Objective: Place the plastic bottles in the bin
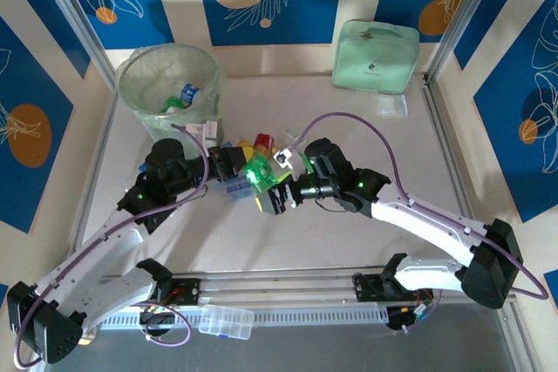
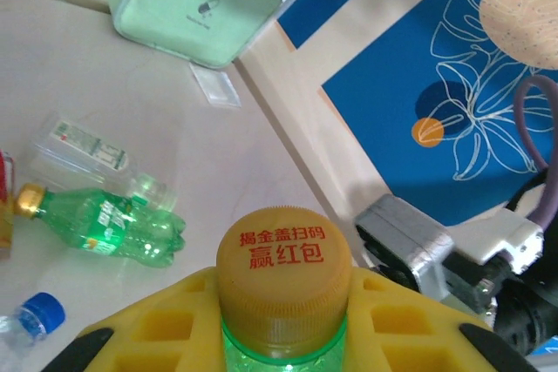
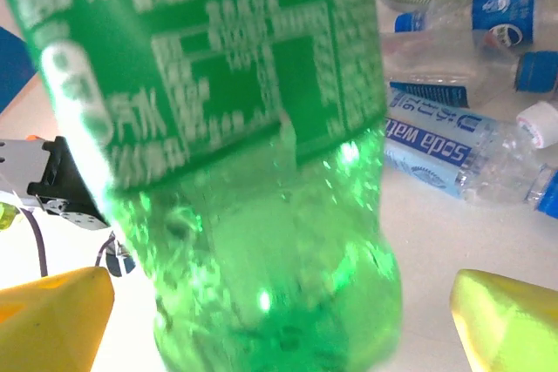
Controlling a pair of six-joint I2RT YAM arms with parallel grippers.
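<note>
The green bottle (image 1: pixel 259 172) has its neck clamped in my left gripper (image 2: pixel 283 341) and its base between the spread, non-gripping fingers of my right gripper (image 3: pixel 279 328). The bin (image 1: pixel 129 102) lies beyond my left gripper. Risk: the neck-only hold may pivot or slip, and my right fingers may snag the bottle on withdrawal.

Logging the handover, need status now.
Left end effector shut on green bottle neck. Right end effector open, flanking its body. Loose bottles lie before bin.

Angled left arm (image 1: pixel 105 250) and right arm (image 1: pixel 427 211) inward from the near edge, elbows bent, wrists close together mid-table. Clamped left gripper (image 2: pixel 283 333) on a green bottle (image 2: pixel 283 272) just below its cap. Spread right gripper (image 3: pixel 279 320) wide, fingers (image 3: pixel 52 320) clear of the bottle's sides.
</note>
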